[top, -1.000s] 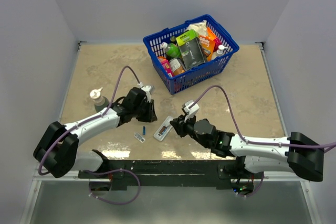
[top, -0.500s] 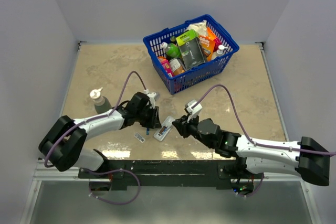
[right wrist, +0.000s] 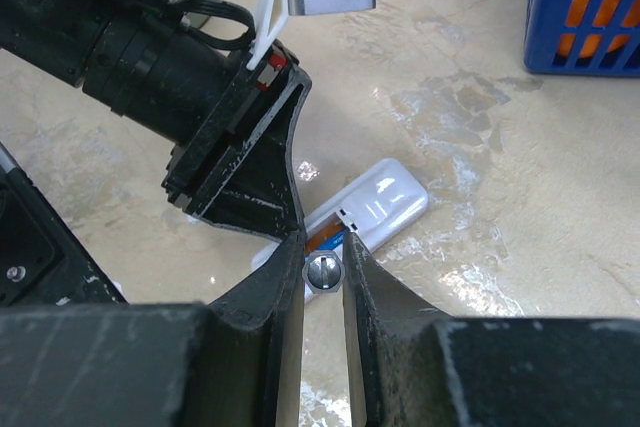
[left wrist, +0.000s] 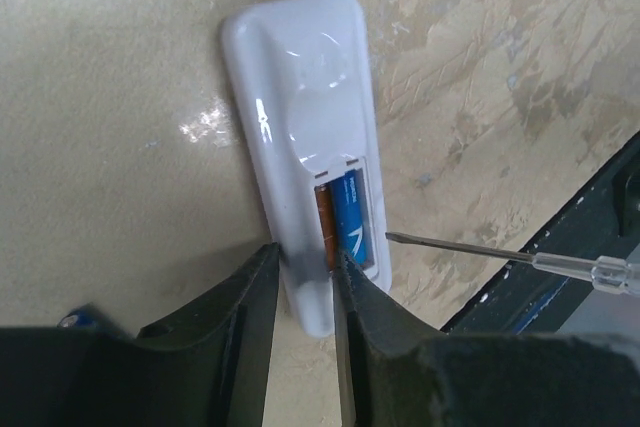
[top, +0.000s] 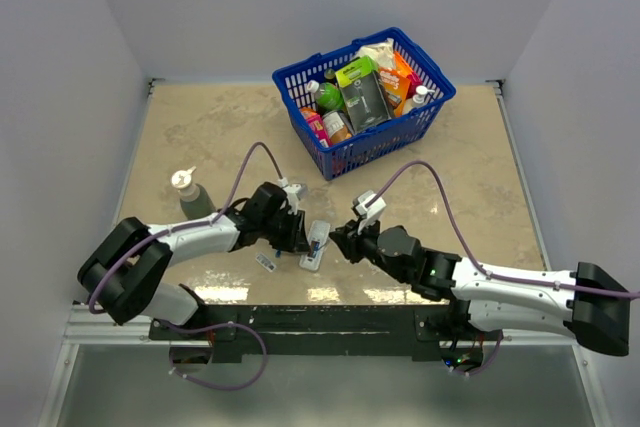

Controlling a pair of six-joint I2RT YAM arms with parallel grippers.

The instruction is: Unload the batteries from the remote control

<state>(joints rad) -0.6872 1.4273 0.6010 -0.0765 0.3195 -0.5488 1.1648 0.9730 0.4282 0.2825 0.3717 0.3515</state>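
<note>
Judging the step as levering the batteries out: both apparently still seated.

Pinning the remote [left wrist: 300, 137] flat on the desk [top: 200, 127] with the left fingers [left wrist: 240, 327], part open on top of its near end. Keeping it recess-up near the front edge of the desk, between the two arms.

Gripping a screwdriver [left wrist: 590, 272] in the right fingers [right wrist: 270, 317], clamped on the handle, seen end-on from the right wrist. Resting its tip right at the rim of the recess beside the blue battery [left wrist: 350, 222]. Touching or just short of it: cannot tell.

Next, probably: slipping the tip under the end of the blue battery and levering upward, gently. Holding the left fingers firm so as not to let the remote skate. Watching for a sudden pop and a roll across the desk.

Counting:
- One remote.
- One blue battery seated in the recess, with a copper-coloured one alongside.
- One flat whitish piece loose on the desk, just left of the remote.
- A blue tip peeking past the left fingers in the left wrist view; cannot tell what.
- One screwdriver.
- One blue basket [top: 385, 142] packed with groceries at the back.
- One spray-top bottle [top: 187, 190] off to the left, well apart from the work.
</note>
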